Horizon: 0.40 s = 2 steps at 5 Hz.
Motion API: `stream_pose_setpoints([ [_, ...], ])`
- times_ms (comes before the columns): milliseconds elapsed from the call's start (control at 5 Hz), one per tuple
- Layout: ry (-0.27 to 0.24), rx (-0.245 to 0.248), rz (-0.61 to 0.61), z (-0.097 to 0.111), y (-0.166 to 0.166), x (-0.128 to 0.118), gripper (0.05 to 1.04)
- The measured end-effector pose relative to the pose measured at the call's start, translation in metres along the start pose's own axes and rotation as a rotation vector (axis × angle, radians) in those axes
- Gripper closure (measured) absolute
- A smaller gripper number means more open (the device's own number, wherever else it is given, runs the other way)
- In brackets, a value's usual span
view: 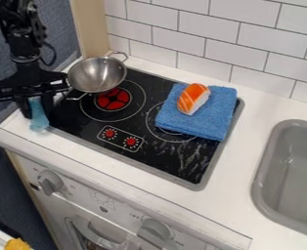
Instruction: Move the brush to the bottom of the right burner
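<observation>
Camera view: a black two-finger robot gripper [38, 112] is holding a translucent light-blue brush [38, 123] near the left end of a toy kitchen counter

Coming down from the upper left, the black robot arm [22, 44] is hanging beside a black glass cooktop [188, 158]. Its fingers are pinching the brush, one on each side, and the brush is pointing downward at the cooktop's left edge, well apart from the right burner [161, 134].

A shiny silver metal pan with wire handles [96, 75] is sitting at the back left of the cooktop, partly overlapping the left burner [113, 99], whose centre is showing red. A folded blue cloth [202, 122] is lying over much of the right burner, and a piece of orange-and-white toy sushi [193, 99] is resting on the cloth. Two red circles [130, 141] are printed on the glass in front of the left burner.

White countertop [238, 178] is surrounding the cooktop, and a grey sink [264, 163] is occupying the right side. White rectangular tiles [182, 29] are covering the wall behind.
</observation>
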State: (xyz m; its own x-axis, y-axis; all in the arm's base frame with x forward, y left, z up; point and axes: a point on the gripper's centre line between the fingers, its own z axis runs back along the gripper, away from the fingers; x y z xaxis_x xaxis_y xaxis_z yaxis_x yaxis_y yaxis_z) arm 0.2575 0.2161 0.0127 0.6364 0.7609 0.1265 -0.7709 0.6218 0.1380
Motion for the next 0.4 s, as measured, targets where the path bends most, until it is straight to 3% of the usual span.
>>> stream_pose_setpoints([
  [200, 0.015, 0.039, -0.020, 0.005, 0.008, -0.005, 0.757],
  [400, -0.038, 0.101, 0.011, 0.025, 0.011, -0.002, 0.765],
])
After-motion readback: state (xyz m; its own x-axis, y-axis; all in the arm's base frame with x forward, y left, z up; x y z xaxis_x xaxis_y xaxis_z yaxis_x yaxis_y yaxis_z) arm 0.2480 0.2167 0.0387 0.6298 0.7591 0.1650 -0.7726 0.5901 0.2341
